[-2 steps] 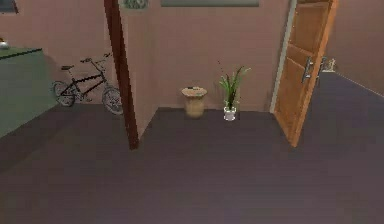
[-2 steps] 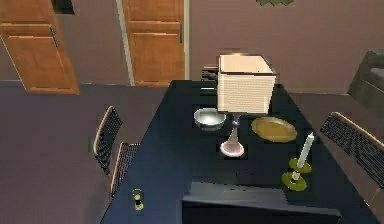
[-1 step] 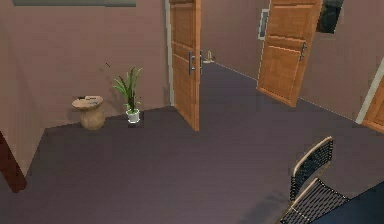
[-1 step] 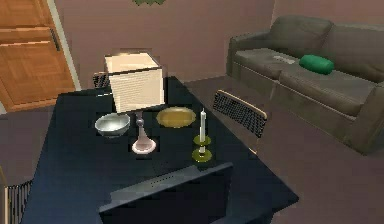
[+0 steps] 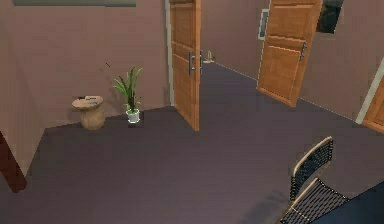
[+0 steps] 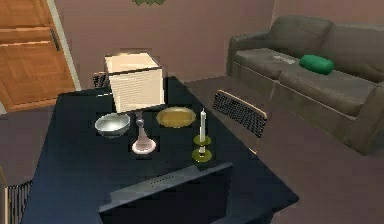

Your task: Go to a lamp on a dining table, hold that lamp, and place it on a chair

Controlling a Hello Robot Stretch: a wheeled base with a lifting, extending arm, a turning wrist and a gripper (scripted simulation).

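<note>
Lamp [image 6: 133, 82] upright on dark table [image 6: 66, 165], chair [image 6: 240, 114] beside

Bowl [image 6: 113, 125], plate [image 6: 176, 117] and candle [image 6: 203, 133] close around the lamp [image 6: 135, 82]; bare tabletop [image 6: 68, 160] left of the bowl

on your table [image 6: 66, 172] the lamp [image 6: 135, 82] stands in the middle, a bowl [image 6: 113, 124] to its left and a plate [image 6: 176, 117] to its right, a candle [image 6: 202, 126] nearer; a chair [image 6: 240, 113] sits right of the table, a sofa [image 6: 285, 58] beyond it.
</note>
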